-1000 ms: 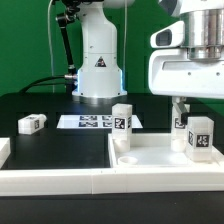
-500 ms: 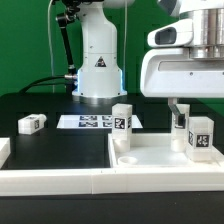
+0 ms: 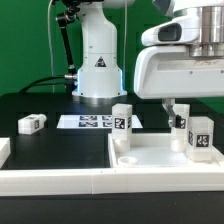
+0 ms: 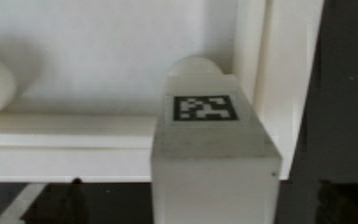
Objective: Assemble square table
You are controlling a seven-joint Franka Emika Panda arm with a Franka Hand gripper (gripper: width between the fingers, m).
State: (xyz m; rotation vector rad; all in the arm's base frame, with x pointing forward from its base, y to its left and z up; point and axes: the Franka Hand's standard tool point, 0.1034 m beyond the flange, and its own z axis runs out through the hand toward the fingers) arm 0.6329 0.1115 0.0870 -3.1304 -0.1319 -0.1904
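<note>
The square table's white slab [image 3: 160, 158] lies at the exterior view's lower right, with white tagged legs standing upright on it. One leg [image 3: 122, 118] is at its far left corner and another [image 3: 200, 136] at the right. A third leg [image 3: 181, 123] stands behind, and the front right leg is right under my gripper [image 3: 176, 110]. In the wrist view this leg [image 4: 208, 130] fills the middle with its tag facing up. My gripper [image 4: 211, 205] is open, with a dark gap on each side of the leg. A loose leg [image 3: 30, 124] lies on the black table to the left.
The marker board [image 3: 92, 122] lies flat in front of the robot's base [image 3: 98, 70]. Long white rail walls [image 3: 55, 180] run along the front and the left edge. The slab's raised rim [image 4: 265, 70] passes beside the leg in the wrist view.
My gripper has shifted toward the exterior view's left, over the front right leg. Its jaws stayed open, and no part has moved.
</note>
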